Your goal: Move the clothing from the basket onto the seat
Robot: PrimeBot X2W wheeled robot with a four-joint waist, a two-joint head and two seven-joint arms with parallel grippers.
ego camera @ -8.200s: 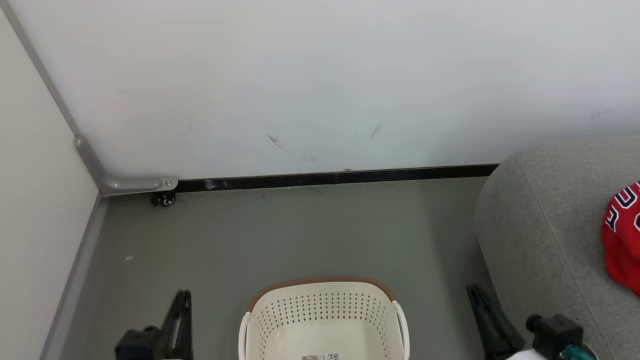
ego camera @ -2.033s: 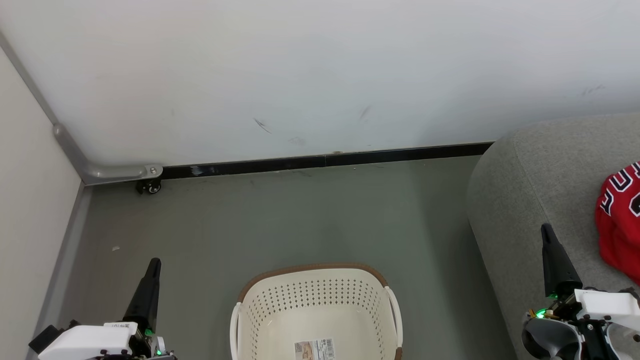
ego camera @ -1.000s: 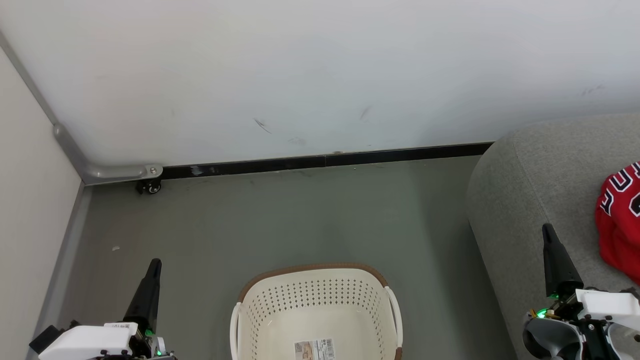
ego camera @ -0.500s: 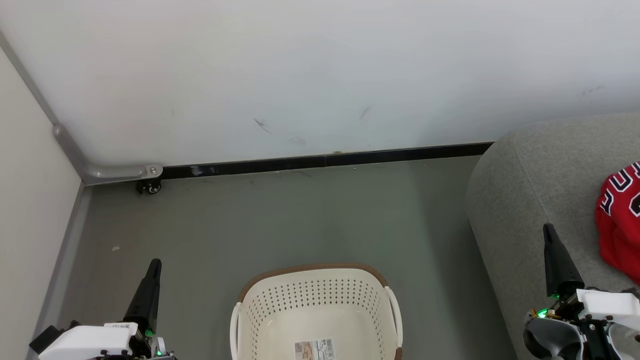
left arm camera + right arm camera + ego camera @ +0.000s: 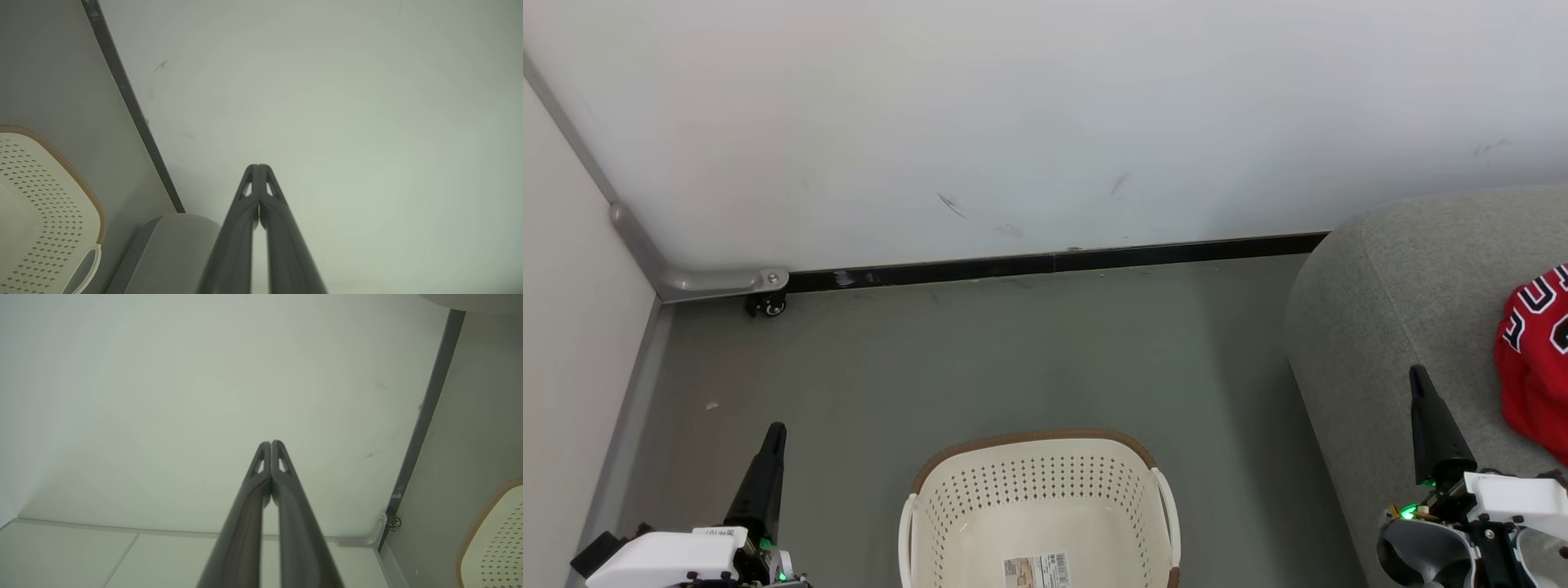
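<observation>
The cream-white perforated plastic laundry basket [image 5: 1037,490] stands on the grey floor [image 5: 1013,359]; the part of it in view holds nothing but a paper label [image 5: 1036,567]. The red basketball clothing with black-and-white letters [image 5: 1535,367] lies on the large grey woven-fabric seat [image 5: 1405,278], cut off by the head view's right edge. The left gripper [image 5: 776,430] hangs beside the basket and the right gripper [image 5: 1419,374] over the seat's near side — each with its two dark fingers pressed together, holding nothing. The step in hand is judged a closing check: the robot should confirm that the basket is bare, keep both arms clear of its brown rim, and avoid brushing the garment — loose cloth could slide off.
</observation>
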